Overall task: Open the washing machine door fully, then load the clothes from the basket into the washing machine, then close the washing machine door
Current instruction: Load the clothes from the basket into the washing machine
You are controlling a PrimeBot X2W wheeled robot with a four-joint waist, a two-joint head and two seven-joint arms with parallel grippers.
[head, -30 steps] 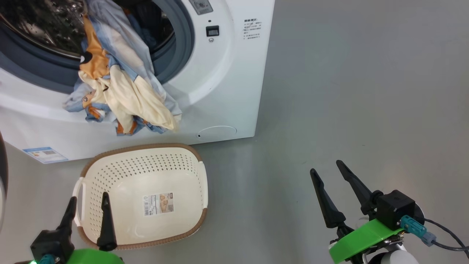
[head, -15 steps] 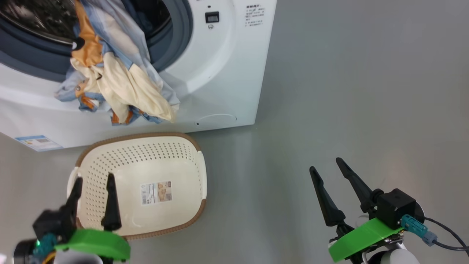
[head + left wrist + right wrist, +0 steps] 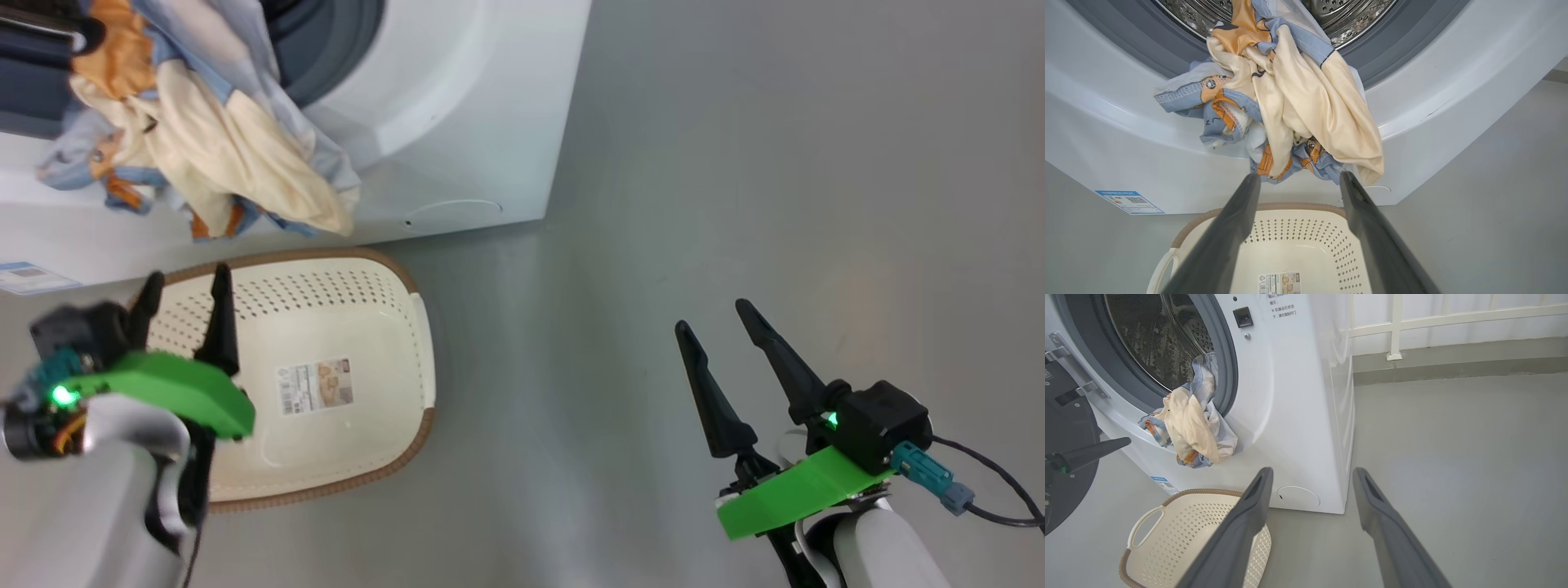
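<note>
Plainly, the light-blue fabric clothes [image 3: 1306, 106] with orange-brown print and cream patches are only partly inside the white boxy front-loading washing machine [image 3: 1298, 396]. One end of the bundle lies in its steel perforated drum [image 3: 1159, 339]. The rest spills out over the blue-grey rubber door seal [image 3: 1225, 363] and hangs down the machine's front panel in a crumpled fold.

On the floor directly below that hanging fold, close against the foot of the washing machine, stands the small cream-white perforated plastic basket [image 3: 343, 290] with a brown woven-look rim. A printed paper label [image 3: 314, 385] lies on its bottom. The large round glossy black washing machine door [image 3: 1069, 416] is swung out from the machine's hinge side. Low on the machine's front are a blue energy sticker [image 3: 1128, 201] and a round service flap [image 3: 1298, 497].

The left gripper [image 3: 187, 273] hovers over the basket in front of the washing machine, its two dark fingers spread wide and holding nothing. They point up at the hanging clothes, with the tips just short of the lowest fold. The right gripper [image 3: 712, 314] is well apart from the washing machine, out past its flap-side corner over the smooth grey floor [image 3: 735, 163], fingers likewise spread wide around nothing. Beyond the machine's side panel, a white railing [image 3: 1396, 326] runs along the wall.
</note>
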